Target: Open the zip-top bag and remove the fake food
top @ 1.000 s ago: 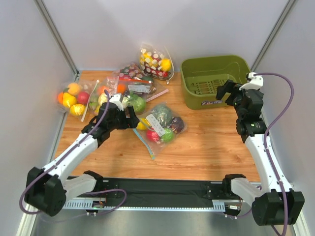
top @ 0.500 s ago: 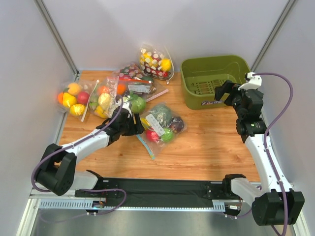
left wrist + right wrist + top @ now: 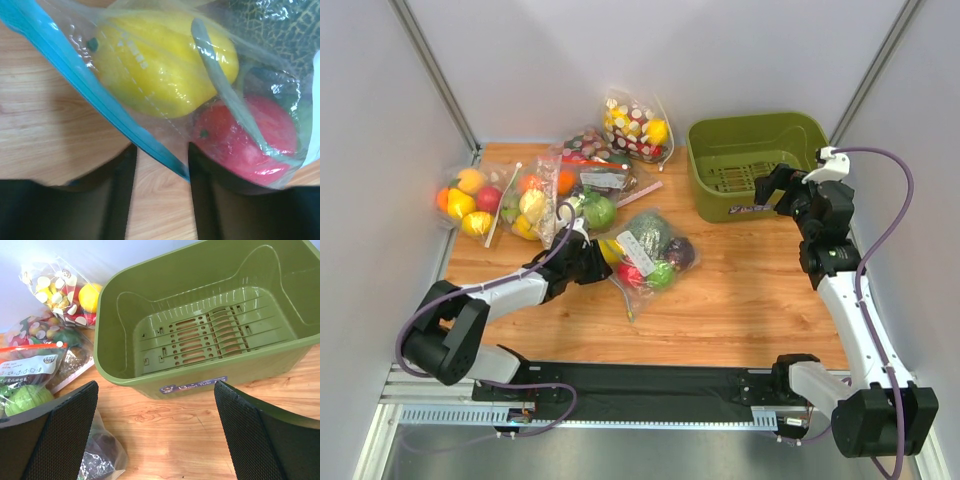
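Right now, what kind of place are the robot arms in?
Probably a robot test booth: plain grey walls around a small wooden table, with bags of toy food and a green bin.

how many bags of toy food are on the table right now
6: the zip-top bag at center, two clear bags at far left and beside it, a red-zippered bag behind, two polka-dot bags at the back. More may be hidden.
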